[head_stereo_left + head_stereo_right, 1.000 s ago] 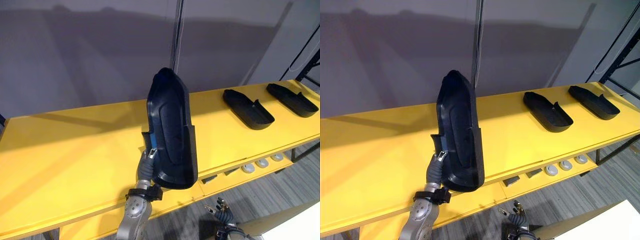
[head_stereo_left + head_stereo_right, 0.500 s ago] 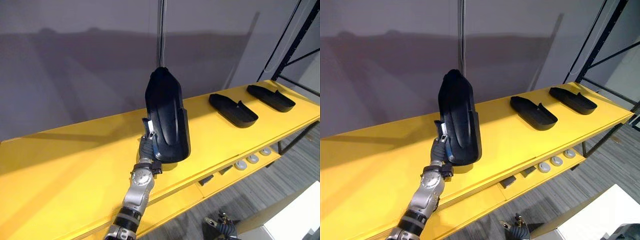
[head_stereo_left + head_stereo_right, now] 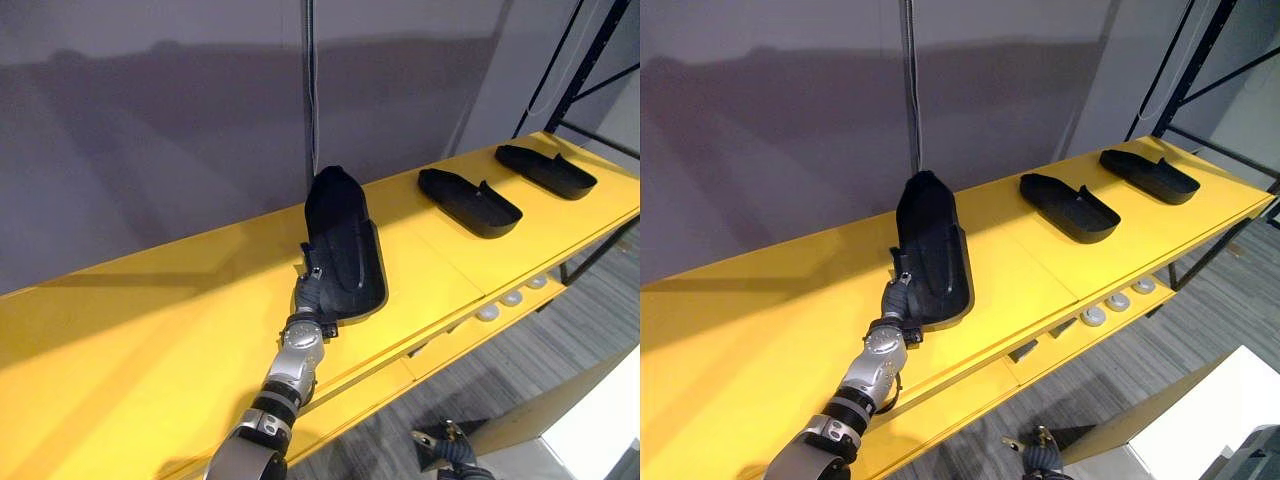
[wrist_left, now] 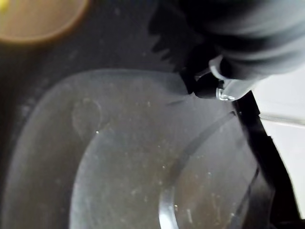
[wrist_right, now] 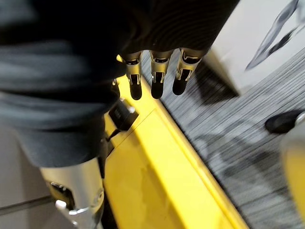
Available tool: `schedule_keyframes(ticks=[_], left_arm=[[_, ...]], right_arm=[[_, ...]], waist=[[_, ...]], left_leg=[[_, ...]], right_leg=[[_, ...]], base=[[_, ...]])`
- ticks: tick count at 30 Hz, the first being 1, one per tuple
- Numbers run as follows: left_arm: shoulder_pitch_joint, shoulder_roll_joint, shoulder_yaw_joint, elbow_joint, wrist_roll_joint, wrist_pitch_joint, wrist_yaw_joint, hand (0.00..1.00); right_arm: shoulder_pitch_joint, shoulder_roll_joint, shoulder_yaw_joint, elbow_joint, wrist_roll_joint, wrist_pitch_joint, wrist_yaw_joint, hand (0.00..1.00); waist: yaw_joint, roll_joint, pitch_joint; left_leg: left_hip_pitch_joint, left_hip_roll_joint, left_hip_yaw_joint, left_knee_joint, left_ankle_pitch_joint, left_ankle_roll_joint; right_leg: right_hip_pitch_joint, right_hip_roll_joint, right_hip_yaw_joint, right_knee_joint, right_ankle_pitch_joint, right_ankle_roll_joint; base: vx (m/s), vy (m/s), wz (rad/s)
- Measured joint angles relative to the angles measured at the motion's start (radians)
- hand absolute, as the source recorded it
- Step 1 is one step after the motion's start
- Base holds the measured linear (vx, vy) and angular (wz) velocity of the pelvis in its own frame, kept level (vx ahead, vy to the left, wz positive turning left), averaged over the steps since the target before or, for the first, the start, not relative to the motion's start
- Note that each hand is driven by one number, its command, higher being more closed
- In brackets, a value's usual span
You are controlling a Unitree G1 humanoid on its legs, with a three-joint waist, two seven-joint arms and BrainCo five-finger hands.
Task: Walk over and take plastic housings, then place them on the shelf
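Observation:
A long black plastic housing [image 3: 345,242] lies low on the top of the yellow shelf [image 3: 140,330], hollow side up, its far end pointing at the wall. My left hand [image 3: 312,290] is shut on its near left rim. In the left wrist view the housing's inner surface [image 4: 128,157] lies right under the hand, with a dark fingertip [image 4: 205,87] on it. Two more black housings [image 3: 470,201] [image 3: 545,170] lie further right on the shelf. My right hand [image 3: 1040,455] hangs low by the shelf's front, its fingers [image 5: 157,78] straight and holding nothing.
A grey wall with a thin vertical pole [image 3: 310,90] stands behind the shelf. Small round white parts [image 3: 497,308] lie on a lower ledge at the front right. A dark rack post [image 3: 590,55] rises at far right, and a pale table corner [image 3: 590,420] is at bottom right.
The housing has tipped from standing upright in my left hand down onto the shelf top. The left arm has stretched forward. The camera view has shifted too.

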Motion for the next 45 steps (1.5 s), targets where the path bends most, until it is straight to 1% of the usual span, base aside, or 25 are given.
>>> schedule_keyframes(ticks=[1, 2, 5, 8, 10, 14, 16, 18, 20, 22, 24, 29, 31, 33, 34, 39, 40, 42, 45], left_arm=[[-0.001, 0.0, 0.0, 0.0, -0.003, -0.001, 0.003, 1.0], [-0.01, 0.0, -0.001, 0.0, -0.012, -0.004, 0.012, 0.0], [-0.041, -0.001, 0.0, 0.003, -0.03, -0.008, 0.019, 0.0], [-0.051, -0.021, -0.002, 0.008, -0.049, -0.01, 0.022, 0.0], [-0.052, -0.044, -0.009, 0.011, -0.069, -0.01, 0.021, 0.0], [-0.052, -0.048, -0.056, 0.018, -0.092, -0.01, 0.019, 0.0], [-0.052, -0.048, -0.063, 0.017, -0.111, -0.011, 0.021, 0.0], [-0.052, -0.048, -0.071, 0.016, -0.122, -0.011, 0.022, 0.0], [-0.052, -0.049, -0.081, 0.003, -0.145, -0.012, 0.028, 0.0], [-0.052, -0.049, -0.095, -0.025, -0.149, -0.016, 0.039, 0.0], [-0.052, -0.049, -0.113, -0.064, -0.148, -0.021, 0.047, 0.0], [-0.052, -0.049, -0.116, -0.185, -0.14, -0.039, 0.062, 0.0], [-0.051, -0.049, -0.115, -0.252, -0.113, -0.044, 0.064, 0.0], [-0.043, -0.049, -0.114, -0.327, -0.043, -0.052, 0.064, 0.0], [-0.036, -0.049, -0.113, -0.367, -0.004, -0.053, 0.063, 0.0], [0.019, -0.038, -0.111, -0.507, 0.1, -0.059, 0.056, 0.0], [0.034, -0.025, -0.11, -0.535, 0.129, -0.059, 0.053, 1.0], [0.046, -0.014, -0.111, -0.573, 0.154, -0.059, 0.044, 1.0], [0.064, 0.0, -0.125, -0.626, 0.182, -0.063, 0.004, 1.0]], right_arm=[[0.0, 0.005, -0.001, 0.0, 0.0, 0.0, 0.0, 0.0], [0.0, 0.012, -0.001, 0.0, 0.0, 0.0, 0.0, 0.0], [0.0, 0.014, -0.004, 0.0, 0.0, 0.0, -0.002, 0.0], [0.0, 0.012, -0.005, 0.001, 0.002, 0.0, -0.005, 0.0], [-0.001, 0.012, -0.005, 0.001, 0.003, 0.0, -0.012, 0.0], [-0.007, 0.01, -0.006, 0.001, 0.004, 0.0, -0.013, 0.0], [-0.01, 0.01, -0.006, 0.001, 0.005, 0.0, -0.015, 0.0], [-0.013, 0.011, -0.005, 0.001, 0.005, 0.0, -0.019, 0.0], [-0.022, 0.012, -0.005, 0.001, 0.005, 0.0, -0.023, 0.0], [-0.031, 0.012, -0.005, 0.0, 0.005, 0.0, -0.028, 0.0], [-0.035, 0.013, -0.005, 0.0, 0.005, 0.0, -0.031, 0.0], [-0.031, 0.016, -0.005, 0.0, 0.007, 0.0, -0.033, 0.0], [-0.03, 0.017, -0.005, 0.0, 0.01, 0.0, -0.033, 0.0], [-0.025, 0.021, -0.005, 0.0, 0.011, 0.0, -0.033, 0.0], [-0.021, 0.023, -0.005, 0.0, 0.011, 0.0, -0.033, 0.0], [-0.002, 0.04, -0.017, -0.003, 0.025, 0.0, -0.031, 0.0], [0.003, 0.051, -0.023, -0.004, 0.027, 0.0, -0.03, 0.0], [0.009, 0.052, -0.023, -0.004, 0.028, 0.0, -0.023, 0.0], [0.01, 0.052, -0.025, -0.005, 0.031, 0.0, -0.02, 0.0]], waist=[[0.0, -0.003, 0.001], [0.0, -0.009, 0.005], [-0.003, -0.023, 0.014], [-0.008, -0.025, 0.015], [-0.009, -0.025, 0.016], [-0.014, -0.025, 0.016], [-0.023, -0.025, 0.016], [-0.025, -0.026, 0.017], [-0.029, -0.032, 0.02], [-0.029, -0.043, 0.028], [-0.028, -0.048, 0.031], [-0.028, -0.05, 0.032], [-0.026, -0.051, 0.033], [-0.023, -0.052, 0.034], [-0.017, -0.053, 0.034], [0.006, -0.058, 0.038], [0.008, -0.059, 0.039], [0.009, -0.059, 0.039], [0.017, -0.06, 0.039]], left_leg=[[-0.001, -0.002, 0.0, 0.0, 0.0, 0.0], [-0.004, -0.003, 0.0, 0.0, 0.0, 0.0], [-0.02, -0.001, 0.0, 0.004, 0.0, 0.0], [-0.028, 0.015, 0.002, 0.008, 0.0, 0.0], [-0.027, 0.027, 0.0, 0.008, 0.003, -0.006], [-0.025, 0.041, -0.002, 0.0, 0.014, -0.019], [-0.025, 0.041, -0.009, -0.003, 0.019, -0.018], [-0.025, 0.041, -0.01, -0.004, 0.02, -0.017], [-0.022, 0.04, -0.011, -0.003, 0.021, -0.016], [-0.014, 0.04, -0.012, -0.003, 0.021, -0.016], [-0.014, 0.04, -0.012, -0.003, 0.021, -0.016], [-0.013, 0.042, -0.012, 0.0, 0.021, -0.016], [-0.011, 0.043, -0.013, 0.001, 0.02, -0.016], [-0.011, 0.044, -0.017, 0.004, 0.02, -0.017], [-0.011, 0.045, -0.018, 0.006, 0.02, -0.017], [-0.011, 0.048, -0.025, 0.013, 0.019, -0.019], [-0.01, 0.049, -0.027, 0.014, 0.019, -0.019], [-0.01, 0.05, -0.031, 0.014, 0.018, -0.019], [-0.01, 0.05, -0.031, 0.014, 0.019, -0.019]], right_leg=[[-0.001, -0.002, 0.001, 0.0, -0.002, 0.006], [-0.002, -0.004, 0.001, -0.003, -0.007, 0.015], [-0.009, -0.004, 0.003, -0.007, -0.024, 0.04], [-0.009, 0.007, 0.004, -0.027, -0.028, 0.047], [-0.001, 0.019, 0.004, -0.036, -0.028, 0.047], [-0.001, 0.032, 0.002, -0.037, -0.028, 0.047], [0.001, 0.033, -0.001, -0.037, -0.028, 0.047], [0.002, 0.033, -0.001, -0.037, -0.028, 0.046], [0.006, 0.032, -0.002, -0.037, -0.028, 0.046], [0.015, 0.032, -0.002, -0.037, -0.028, 0.046], [0.015, 0.032, -0.002, -0.037, -0.028, 0.046], [0.018, 0.032, -0.003, -0.037, -0.028, 0.046], [0.021, 0.033, -0.003, -0.037, -0.028, 0.046], [0.026, 0.033, -0.005, -0.037, -0.028, 0.045], [0.028, 0.033, -0.006, -0.037, -0.028, 0.045], [0.039, 0.034, -0.017, -0.042, -0.025, 0.041], [0.047, 0.034, -0.024, -0.055, -0.02, 0.036], [0.05, 0.034, -0.027, -0.056, -0.02, 0.036], [0.05, 0.035, -0.027, -0.058, -0.02, 0.035]], base=[[0.0, 0.0, 0.0], [0.0, 0.0, 0.0], [-0.02, -0.04, -0.04], [-0.03, -0.08, -0.07], [-0.03, -0.09, -0.02], [-0.03, -0.056, 0.02], [-0.02, -0.023, 0.07], [-0.01, -0.003, 0.02], [0.0, 0.0, 0.0], [0.0, 0.0, 0.0], [0.0, 0.0, 0.0], [0.0, 0.0, 0.0], [0.0, 0.0, 0.0], [-0.02, -0.003, 0.04], [-0.03, -0.005, 0.06], [-0.03, -0.005, 0.05], [-0.03, -0.002, 0.05], [-0.02, -0.001, 0.05], [0.0, 0.0, 0.0]])
